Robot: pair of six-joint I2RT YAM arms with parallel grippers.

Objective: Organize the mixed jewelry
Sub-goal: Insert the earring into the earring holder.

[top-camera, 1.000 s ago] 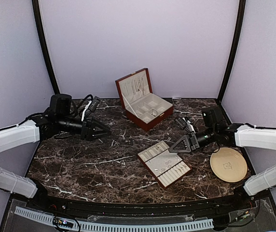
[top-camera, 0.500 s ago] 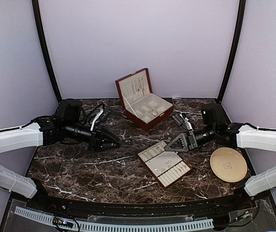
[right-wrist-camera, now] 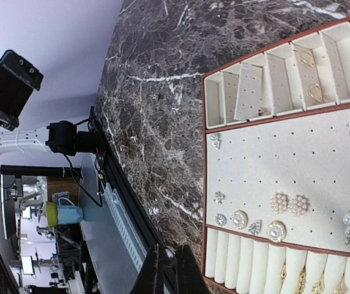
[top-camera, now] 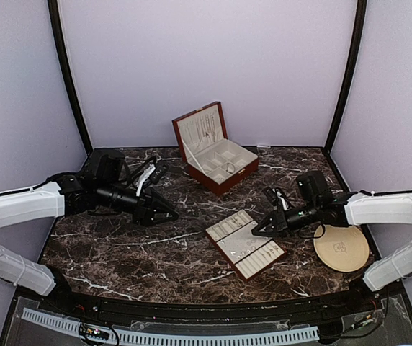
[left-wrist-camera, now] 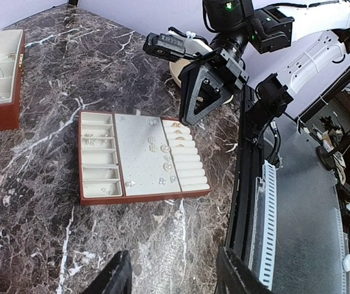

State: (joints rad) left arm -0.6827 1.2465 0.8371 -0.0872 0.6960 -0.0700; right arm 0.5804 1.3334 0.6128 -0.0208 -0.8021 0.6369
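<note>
A mark on the beige plate (top-camera: 341, 246) is being shown too small to read. The mixed jewelry (right-wrist-camera: 288, 204) is being displayed in the flat tray (top-camera: 238, 245), near the open wooden box (top-camera: 213, 148). The right gripper (top-camera: 260, 228) is being held closed just over the tray's edge; the left gripper (top-camera: 168, 213) is being held parted and empty, stretched well above the marble

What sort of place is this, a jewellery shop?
More likely a robotics lab booth: plain lilac walls enclose a marble table, a left arm and right arm stand at its edge, and a cluttered workroom shows beyond.
</note>
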